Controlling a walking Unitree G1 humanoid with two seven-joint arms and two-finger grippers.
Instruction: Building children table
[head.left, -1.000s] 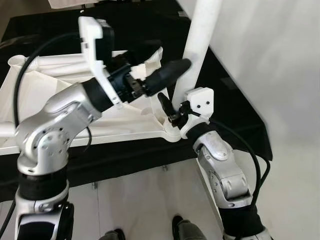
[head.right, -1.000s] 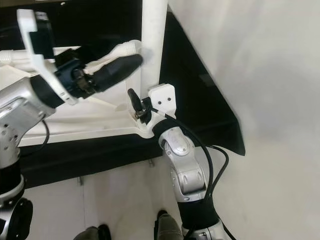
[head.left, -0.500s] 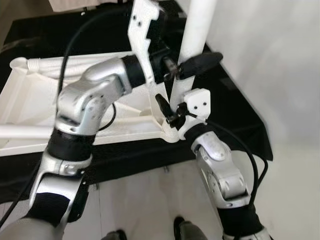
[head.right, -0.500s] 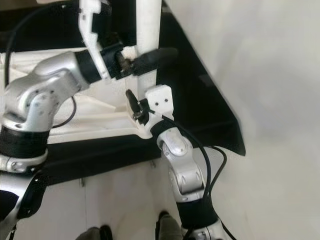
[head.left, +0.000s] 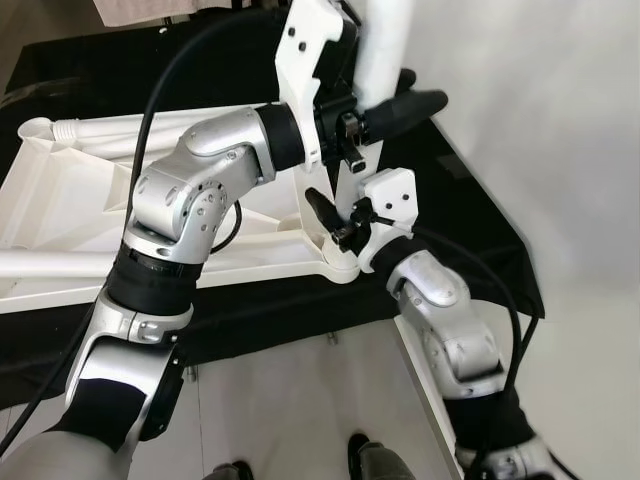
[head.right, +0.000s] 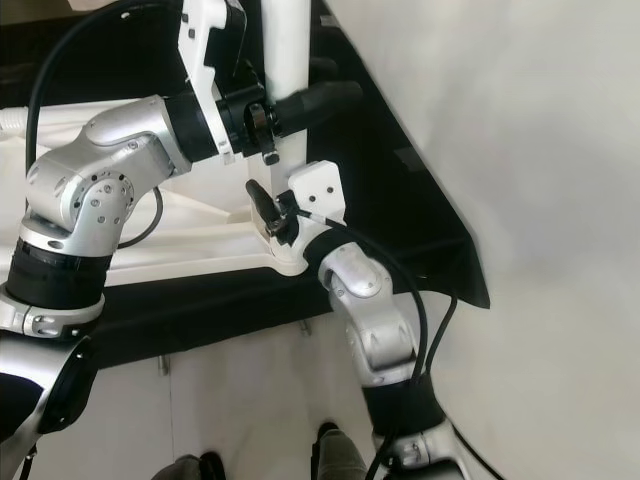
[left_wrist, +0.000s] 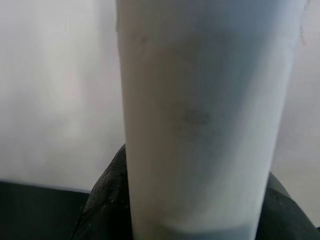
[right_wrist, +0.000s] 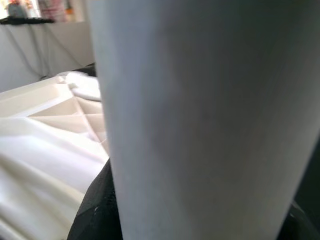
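Observation:
An upturned white children's table top (head.left: 90, 200) lies on a black-covered surface. A white table leg (head.left: 383, 50) stands upright at its near right corner. My left gripper (head.left: 385, 105) reaches across from the left and is shut on the table leg well above its base, one black finger (head.left: 410, 102) crossing in front of it. My right gripper (head.left: 340, 222) is shut on the same leg low down, just above the corner socket. In the left wrist view the leg (left_wrist: 200, 115) sits between dark fingers (left_wrist: 105, 200). The right wrist view shows the leg (right_wrist: 200, 125) equally close.
Another white leg (head.left: 150, 125) lies along the far rim of the table top. The black cover (head.left: 470, 230) ends close to a white wall (head.left: 560, 150) on the right. Pale floor (head.left: 280, 400) lies below, with two dark shoes (head.left: 368, 458) at the bottom edge.
My left arm swung from left of the leg over to it and closed around it. The right gripper stayed at the leg's base.

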